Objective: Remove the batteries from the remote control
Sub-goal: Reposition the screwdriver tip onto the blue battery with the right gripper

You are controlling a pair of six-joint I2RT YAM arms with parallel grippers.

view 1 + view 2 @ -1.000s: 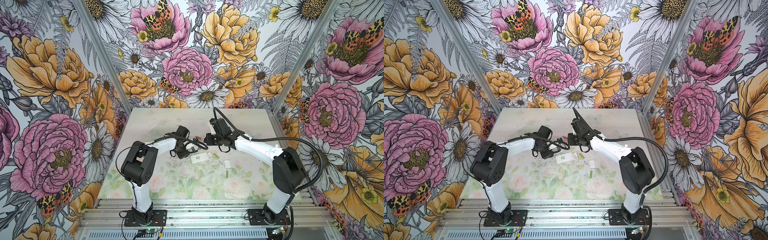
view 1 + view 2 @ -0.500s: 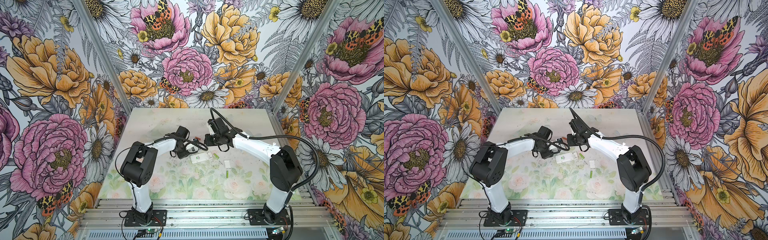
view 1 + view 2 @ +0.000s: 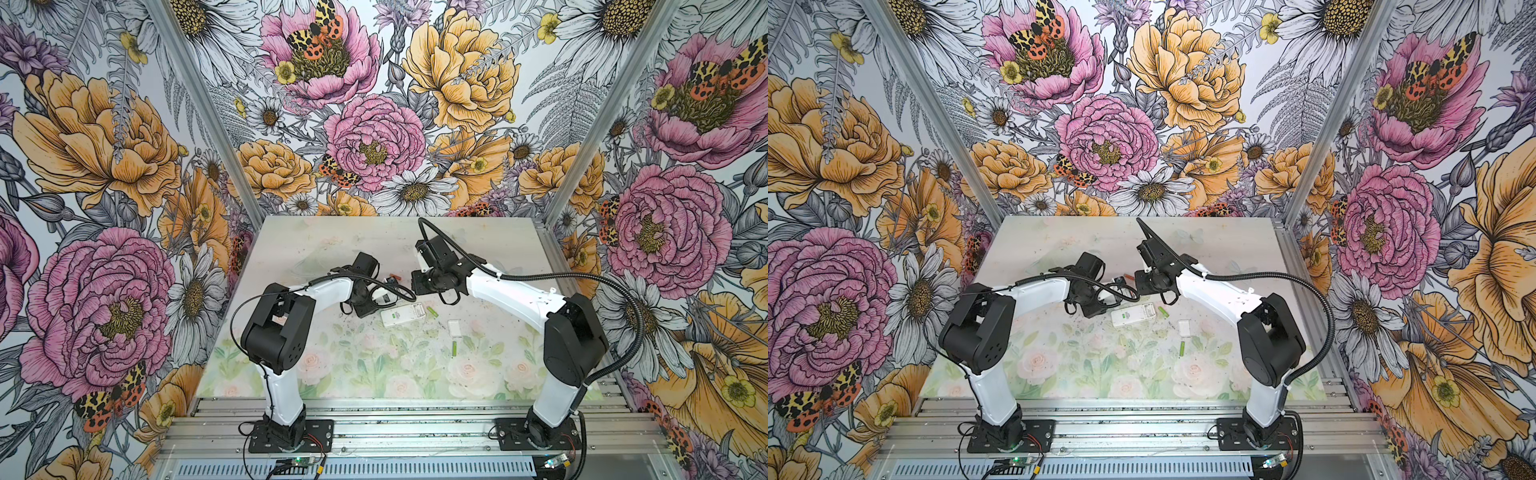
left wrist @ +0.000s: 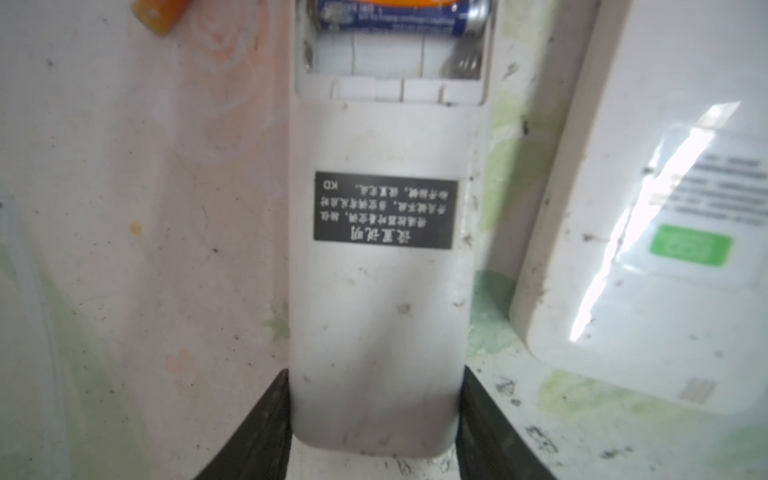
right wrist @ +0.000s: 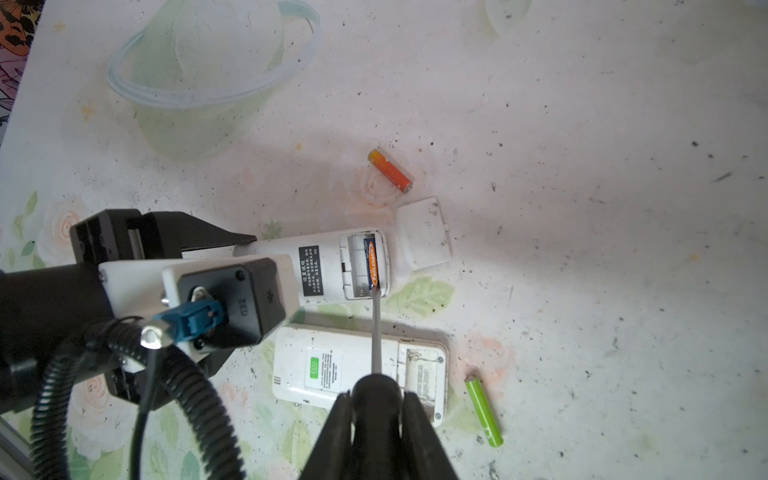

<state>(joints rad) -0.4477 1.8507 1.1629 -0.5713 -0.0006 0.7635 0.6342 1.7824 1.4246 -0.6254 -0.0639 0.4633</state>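
Inside the open compartment of the narrow remote (image 5: 324,266) lies one battery (image 5: 371,266), blue with an orange band. The screwdriver (image 5: 376,332) tip sits at the battery's end, likely to lever it out; the right gripper (image 5: 376,399) is clamped on the handle. The left gripper (image 4: 374,374) pinches the remote's opposite end, steadying it against that push. Beside the remote lie its cover (image 5: 424,232), an orange battery (image 5: 390,170) and a wider remote (image 5: 332,365); a green battery (image 5: 484,411) lies farther off.

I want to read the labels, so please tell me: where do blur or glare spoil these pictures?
Left wrist view: soft; the slim remote has a smeared label, and white glare crosses the wider remote. Right wrist view: sharp; print on the loaded battery is readable. Both top views: evenly lit, labels too small.
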